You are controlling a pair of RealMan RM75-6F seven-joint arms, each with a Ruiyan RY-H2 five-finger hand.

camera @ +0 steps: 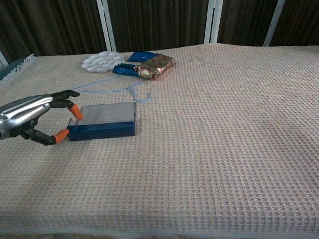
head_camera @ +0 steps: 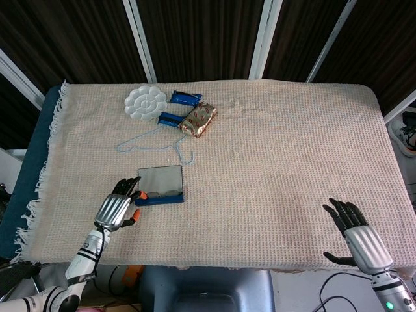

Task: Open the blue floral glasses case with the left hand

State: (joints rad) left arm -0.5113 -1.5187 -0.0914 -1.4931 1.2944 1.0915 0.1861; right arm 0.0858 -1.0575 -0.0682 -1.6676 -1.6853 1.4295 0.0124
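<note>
Near the bench's (head_camera: 273,149) front-left lay the blue glasses case (head_camera: 160,185), lid up. Left hand (head_camera: 118,207) sat just left of it, fingers spread, orange tips by its edge, holding nothing. Right hand (head_camera: 359,237) rested well apart at front-right, fingers splayed, empty. Beyond the case: a blue hanger (head_camera: 158,138).

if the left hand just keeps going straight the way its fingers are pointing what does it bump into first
Most likely the blue glasses case. The left hand sits just off the case's left end, fingers aimed at it, orange tips bracketing that end. Whether a tip touches it is unclear. The blue wire hanger lies farther back.
</note>
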